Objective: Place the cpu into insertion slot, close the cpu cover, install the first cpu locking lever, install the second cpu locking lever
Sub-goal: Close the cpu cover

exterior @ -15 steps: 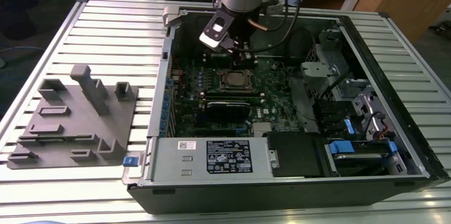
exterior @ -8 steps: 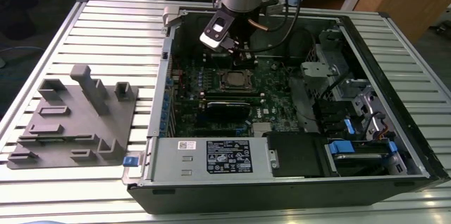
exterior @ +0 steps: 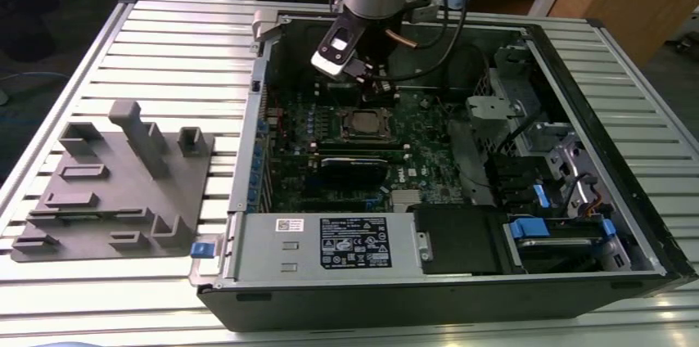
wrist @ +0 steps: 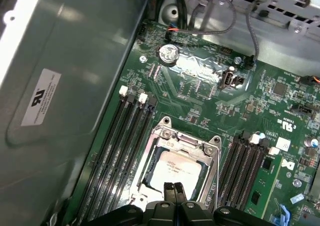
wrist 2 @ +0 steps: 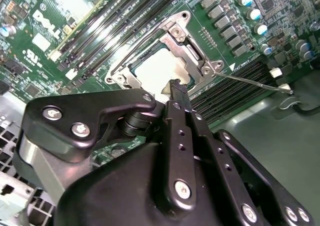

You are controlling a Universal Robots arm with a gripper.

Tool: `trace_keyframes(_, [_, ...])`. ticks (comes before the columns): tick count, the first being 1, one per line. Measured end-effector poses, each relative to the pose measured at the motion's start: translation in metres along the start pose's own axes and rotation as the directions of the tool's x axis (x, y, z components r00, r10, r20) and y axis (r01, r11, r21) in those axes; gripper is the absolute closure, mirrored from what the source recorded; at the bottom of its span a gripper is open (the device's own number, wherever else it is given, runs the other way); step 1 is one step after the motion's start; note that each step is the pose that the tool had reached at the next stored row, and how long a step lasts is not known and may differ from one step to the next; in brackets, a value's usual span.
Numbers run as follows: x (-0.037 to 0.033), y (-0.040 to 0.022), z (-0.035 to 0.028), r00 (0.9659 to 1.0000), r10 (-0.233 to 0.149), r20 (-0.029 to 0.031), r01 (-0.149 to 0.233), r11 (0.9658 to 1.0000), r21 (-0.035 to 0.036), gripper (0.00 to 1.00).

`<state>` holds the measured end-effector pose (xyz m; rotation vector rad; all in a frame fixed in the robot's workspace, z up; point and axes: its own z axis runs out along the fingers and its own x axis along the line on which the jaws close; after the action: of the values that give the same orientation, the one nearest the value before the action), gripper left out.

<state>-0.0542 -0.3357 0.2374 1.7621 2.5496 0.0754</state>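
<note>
The cpu (wrist: pixel 175 172) lies flat in the insertion slot (wrist: pixel 150 183) on the green board; its pale metal top also shows in the second wrist view (wrist 2: pixel 155 71). The silvery cpu cover (wrist: pixel 188 143) is down over it, framing it (wrist 2: pixel 192 49). One thin wire locking lever (wrist 2: pixel 255 81) sticks out sideways from the socket corner, unlatched. My gripper (wrist: pixel 175 188) hangs just above the socket's edge, fingers shut together with nothing between them (wrist 2: pixel 175 86). In the exterior view the gripper (exterior: pixel 377 85) is over the socket (exterior: pixel 366 122).
Black memory slots (wrist: pixel 122 141) flank the socket on both sides. A long black card (exterior: pixel 352 163) sits below the socket in the exterior view. The case walls (exterior: pixel 257 118), the power supply (exterior: pixel 327 241), drive bays (exterior: pixel 546 175) and cables (wrist: pixel 220 6) close in. A grey fixture (exterior: pixel 110 183) stands on the table.
</note>
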Motion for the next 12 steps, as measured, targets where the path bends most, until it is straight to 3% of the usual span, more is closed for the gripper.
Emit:
trace_keyframes(4, [0.0, 0.0, 0.0001, 0.9987, -0.05, -0.0032, 0.05, 0.9987, -0.0005, 0.89])
trace_keyframes(8, [0.0, 0.0, 0.0002, 0.9948, -0.102, -0.0064, 0.102, 0.9948, -0.001, 0.89])
trace_keyframes(12, [0.0, 0.0, 0.0002, 0.9936, -0.113, -0.0071, 0.113, 0.9936, -0.0011, 0.89])
